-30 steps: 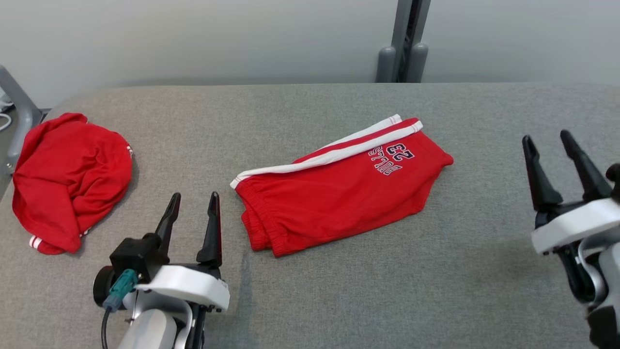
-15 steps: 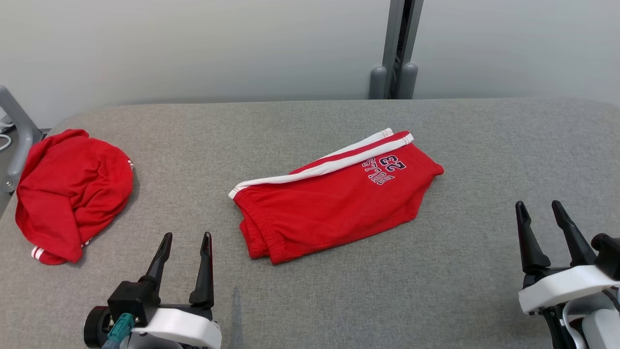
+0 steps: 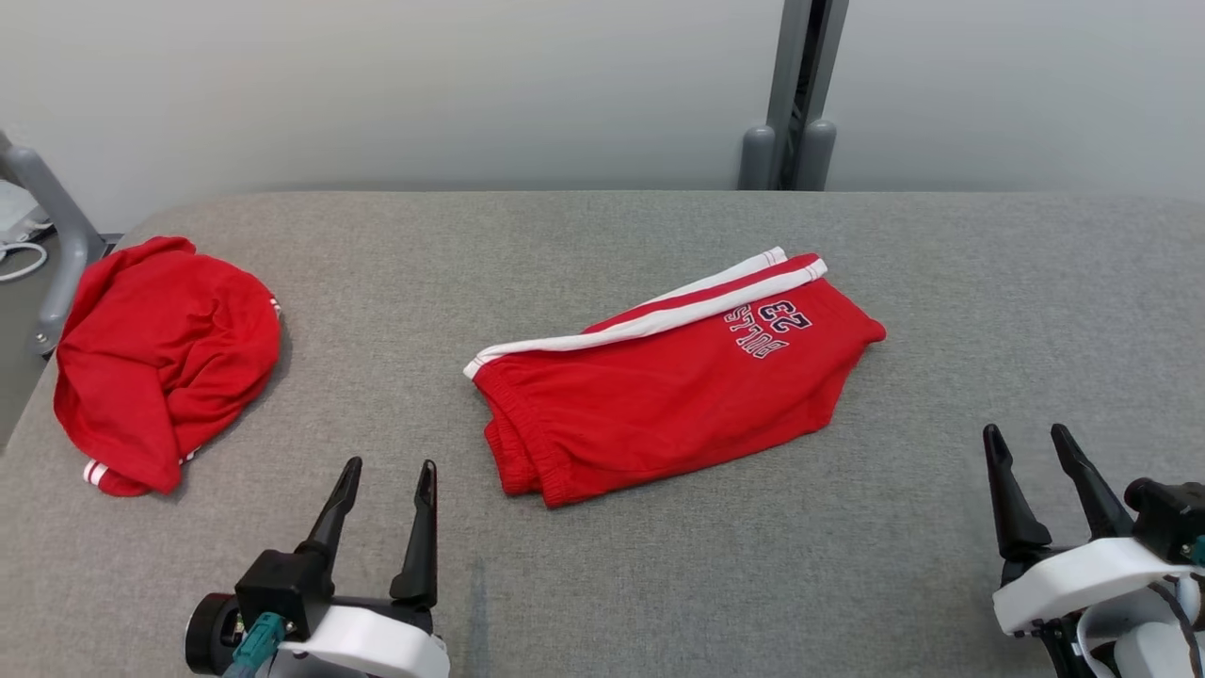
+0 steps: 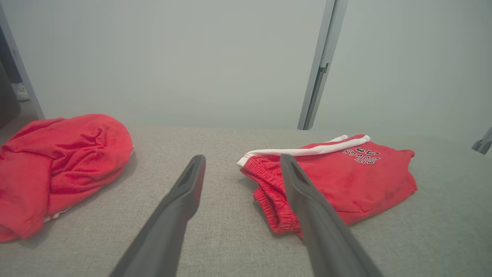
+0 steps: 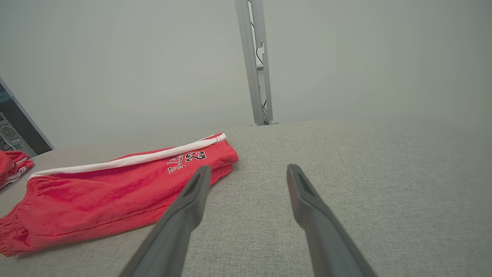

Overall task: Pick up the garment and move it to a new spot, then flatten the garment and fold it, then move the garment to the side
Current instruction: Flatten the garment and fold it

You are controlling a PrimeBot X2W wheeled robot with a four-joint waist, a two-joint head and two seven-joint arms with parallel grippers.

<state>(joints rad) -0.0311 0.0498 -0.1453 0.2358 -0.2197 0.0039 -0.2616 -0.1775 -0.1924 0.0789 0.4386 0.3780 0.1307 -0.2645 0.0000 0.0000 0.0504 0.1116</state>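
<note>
The bench (image 3: 602,584) is covered in a grey woven fabric, flat and smooth, with rounded far corners, and it spans nearly the whole width of the head view. Behind it is a plain pale grey wall (image 3: 377,85). A grey metal post (image 3: 798,85) stands against this wall just past the far edge, with two short rounded grey stubs at its foot. Off the bench's left end a grey metal tube (image 3: 47,217) slants upward, with a white cable (image 3: 24,259) beside it on a lower surface. The red shorts (image 3: 659,395) lie folded and flat near the middle of the bench. The elastic waistband is turned toward the near left, white side stripes run along the far edge, and the printed lettering with the number 23 sits at the far right end, upside down from the head view. A crumpled red garment (image 3: 160,358) with a bit of white-striped trim lies in a heap near the left edge, well apart from the shorts. The left gripper (image 3: 391,463) hangs over bare fabric near the front, just left of the waistband, its dark fingers spread and holding nothing. The right gripper (image 3: 1024,431) is at the near right over bare fabric, well clear of the shorts, its fingers likewise parted and empty.
</note>
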